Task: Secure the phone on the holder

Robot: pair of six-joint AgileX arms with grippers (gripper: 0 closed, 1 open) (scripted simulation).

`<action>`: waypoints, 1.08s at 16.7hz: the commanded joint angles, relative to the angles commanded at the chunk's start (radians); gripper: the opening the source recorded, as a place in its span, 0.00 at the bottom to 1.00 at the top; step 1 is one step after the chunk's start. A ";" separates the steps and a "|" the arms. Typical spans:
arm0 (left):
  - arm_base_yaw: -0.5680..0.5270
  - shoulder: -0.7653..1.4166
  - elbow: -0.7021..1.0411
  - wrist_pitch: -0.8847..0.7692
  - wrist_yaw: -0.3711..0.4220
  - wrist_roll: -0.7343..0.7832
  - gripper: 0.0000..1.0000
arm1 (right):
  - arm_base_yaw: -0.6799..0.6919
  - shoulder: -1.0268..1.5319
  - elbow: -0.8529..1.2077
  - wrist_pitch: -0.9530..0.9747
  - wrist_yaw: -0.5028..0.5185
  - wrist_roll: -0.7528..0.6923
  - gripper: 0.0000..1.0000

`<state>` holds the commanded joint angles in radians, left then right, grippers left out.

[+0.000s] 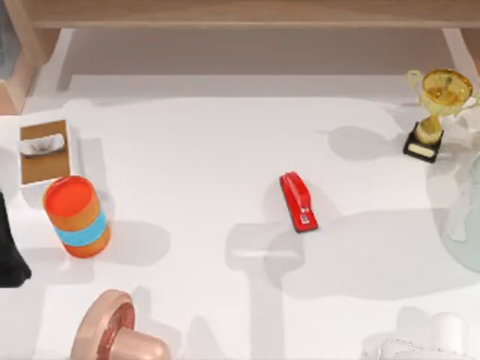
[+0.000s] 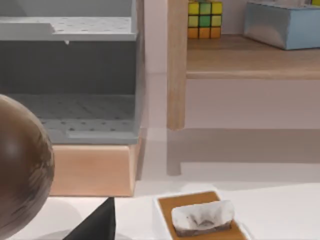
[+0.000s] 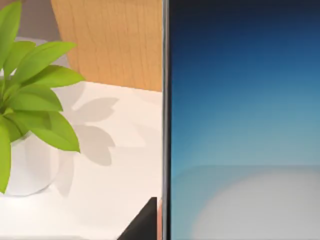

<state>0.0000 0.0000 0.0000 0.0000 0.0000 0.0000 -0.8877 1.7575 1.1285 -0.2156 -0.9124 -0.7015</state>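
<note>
One phone (image 3: 240,120) fills the right wrist view, long edge upright; fingers' state unclear

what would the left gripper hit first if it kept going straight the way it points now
Probably the white tissue box with the brown top, just ahead of the left gripper; beyond it stands the wooden shelf post. Depth is unclear.
</note>
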 joint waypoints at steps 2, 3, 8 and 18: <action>0.000 0.000 0.000 0.000 0.000 0.000 1.00 | 0.000 0.000 0.000 0.000 0.000 0.000 0.08; 0.000 0.000 0.000 0.000 0.000 0.000 1.00 | 0.000 0.000 0.000 0.000 0.000 0.000 0.15; 0.000 0.000 0.000 0.000 0.000 0.000 1.00 | 0.000 0.000 0.000 0.000 0.000 0.000 0.53; 0.000 0.000 0.000 0.000 0.000 0.000 1.00 | 0.000 0.000 0.000 0.000 0.000 0.000 1.00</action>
<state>0.0000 0.0000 0.0000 0.0000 0.0000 0.0000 -0.8877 1.7575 1.1285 -0.2156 -0.9124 -0.7015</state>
